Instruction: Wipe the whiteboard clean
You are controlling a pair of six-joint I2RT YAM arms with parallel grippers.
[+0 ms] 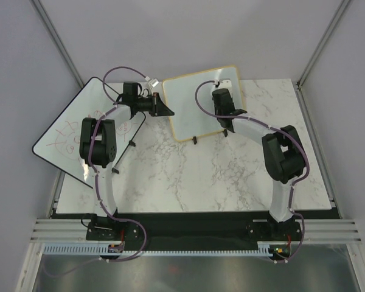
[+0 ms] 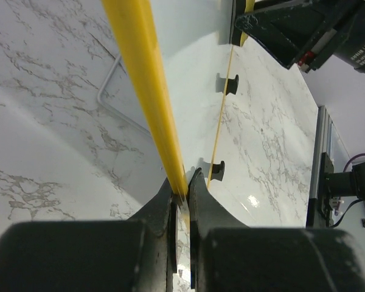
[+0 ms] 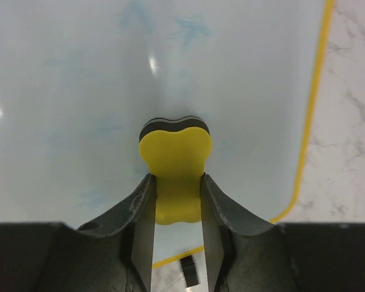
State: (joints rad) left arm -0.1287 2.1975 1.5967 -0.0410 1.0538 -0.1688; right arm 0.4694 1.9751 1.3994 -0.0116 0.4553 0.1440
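Whiteboard with the light tan wooden frame and rounded corners sits at the far middle of the white marble bench. From above, my left tool meets its left edge and my right tool is over its face. My left wrist view shows that tool clenched on the frame's rim, likely bracing the board against rubbing. My right wrist view shows the other tool grasping a yellow, black-backed eraser pressed to the surface, where faint blue smudges need wiping.
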